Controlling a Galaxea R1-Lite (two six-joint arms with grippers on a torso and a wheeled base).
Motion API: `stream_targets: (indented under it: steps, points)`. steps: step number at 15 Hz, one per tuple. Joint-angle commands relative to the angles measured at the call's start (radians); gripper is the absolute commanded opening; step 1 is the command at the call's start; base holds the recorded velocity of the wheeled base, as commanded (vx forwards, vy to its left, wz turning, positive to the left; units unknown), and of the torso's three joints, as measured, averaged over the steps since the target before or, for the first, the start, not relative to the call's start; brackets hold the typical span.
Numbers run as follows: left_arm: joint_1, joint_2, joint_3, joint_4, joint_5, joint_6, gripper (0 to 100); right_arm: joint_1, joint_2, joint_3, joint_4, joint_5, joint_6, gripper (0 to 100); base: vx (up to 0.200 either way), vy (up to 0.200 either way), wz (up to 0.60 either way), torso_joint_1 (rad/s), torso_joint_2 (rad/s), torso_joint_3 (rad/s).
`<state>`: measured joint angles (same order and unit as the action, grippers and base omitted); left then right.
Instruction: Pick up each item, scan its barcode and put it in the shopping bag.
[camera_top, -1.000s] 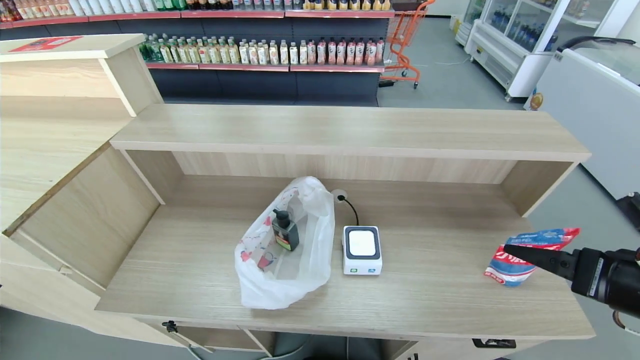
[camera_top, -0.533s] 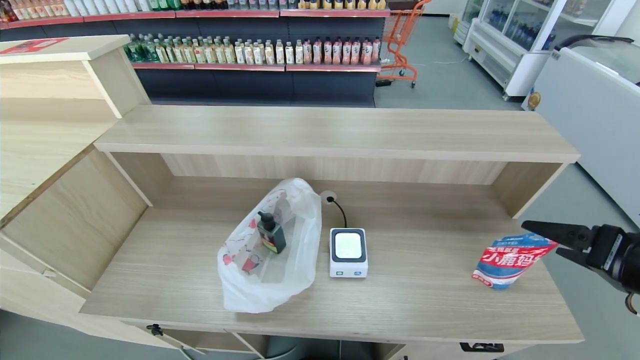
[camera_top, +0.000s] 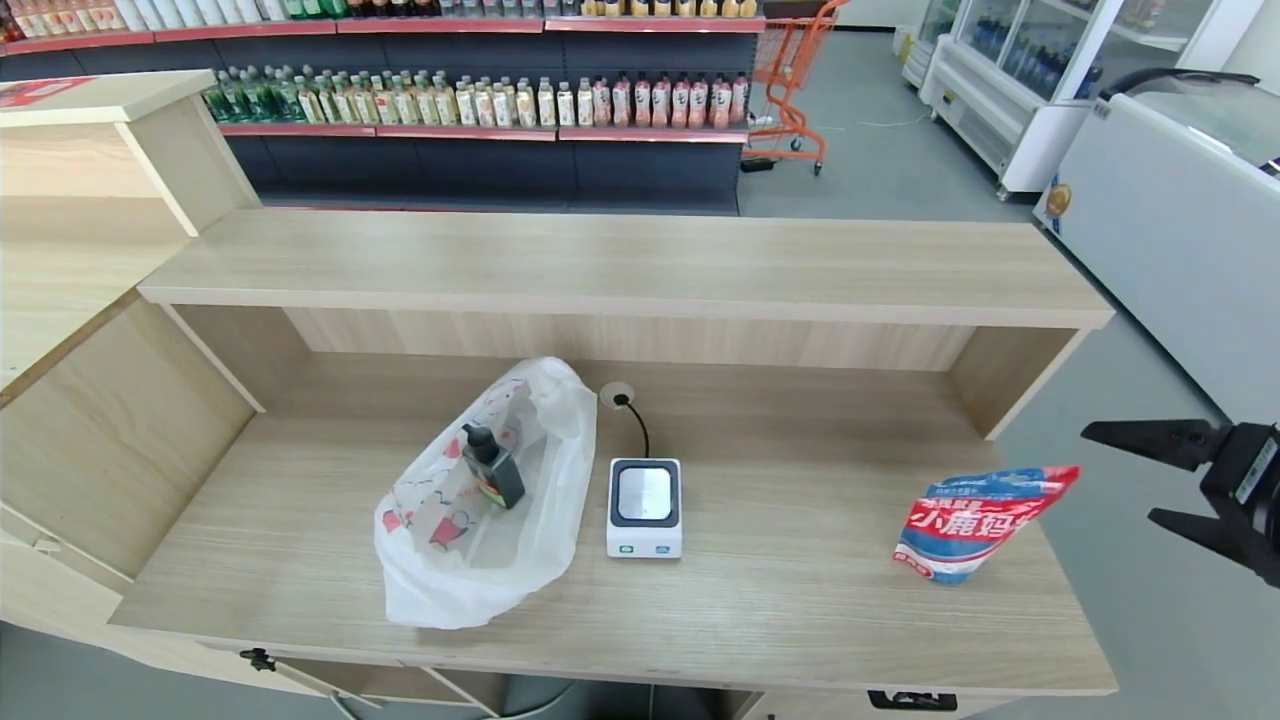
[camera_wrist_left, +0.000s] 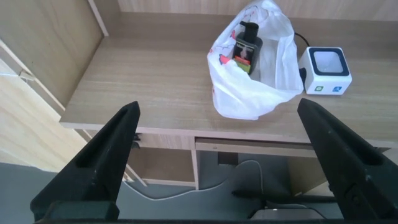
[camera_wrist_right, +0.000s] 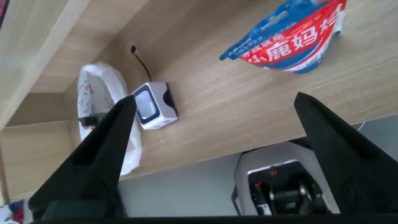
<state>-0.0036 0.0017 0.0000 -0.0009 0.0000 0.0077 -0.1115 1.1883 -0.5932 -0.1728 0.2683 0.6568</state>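
Note:
A red, white and blue pouch stands near the right end of the wooden counter; it also shows in the right wrist view. My right gripper is open, off the counter's right end and apart from the pouch. A white plastic shopping bag lies left of centre with a dark pump bottle inside. The white barcode scanner sits beside it. My left gripper is open, in front of the counter's near edge, below the bag.
A raised shelf runs along the back of the counter, with a side wall at the left. The scanner's black cable runs to a hole at the back. Bare counter lies between scanner and pouch. White freezers stand at right.
The head camera has turned right, shifting the whole scene left. My right gripper has drawn back rightward off the pouch and stayed wide open; the pouch now stands free on the counter.

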Motion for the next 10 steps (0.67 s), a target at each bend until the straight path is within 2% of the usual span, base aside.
stream_targets:
  steps: [1,2,3,5,7,9,10]
  points:
    - [0.001,0.0,0.0,-0.001,0.0,0.0,100,-0.002,0.037,-0.123,0.102,-0.029,0.083,100,0.0,0.0,0.0,0.0,0.0,0.0]
    - [0.001,0.0,0.0,-0.001,0.002,0.0,100,-0.002,0.056,-0.162,0.139,-0.044,0.122,100,0.0,0.0,0.0,0.0,0.0,0.0]
    - [0.001,0.0,0.0,-0.001,0.0,0.0,100,-0.002,0.129,-0.226,0.18,-0.127,0.195,100,0.0,0.0,0.0,0.0,0.0,0.0]
    - [0.001,0.0,0.0,-0.001,0.002,0.0,100,0.0,0.191,-0.234,0.18,-0.236,0.193,100,0.0,0.0,0.0,0.0,0.0,0.0]
    - [0.001,0.0,0.0,-0.001,0.0,0.0,100,-0.04,0.269,-0.232,0.18,-0.273,0.193,100,0.0,0.0,0.0,0.0,0.0,0.0]
    - [0.001,0.0,0.0,-0.001,0.0,0.0,100,-0.04,0.321,-0.229,0.18,-0.284,0.195,100,0.0,0.0,0.0,0.0,0.0,0.0]
    - [0.001,0.0,0.0,-0.001,0.0,0.0,100,-0.04,0.376,-0.232,0.174,-0.325,0.191,100,0.0,0.0,0.0,0.0,0.0,0.0]
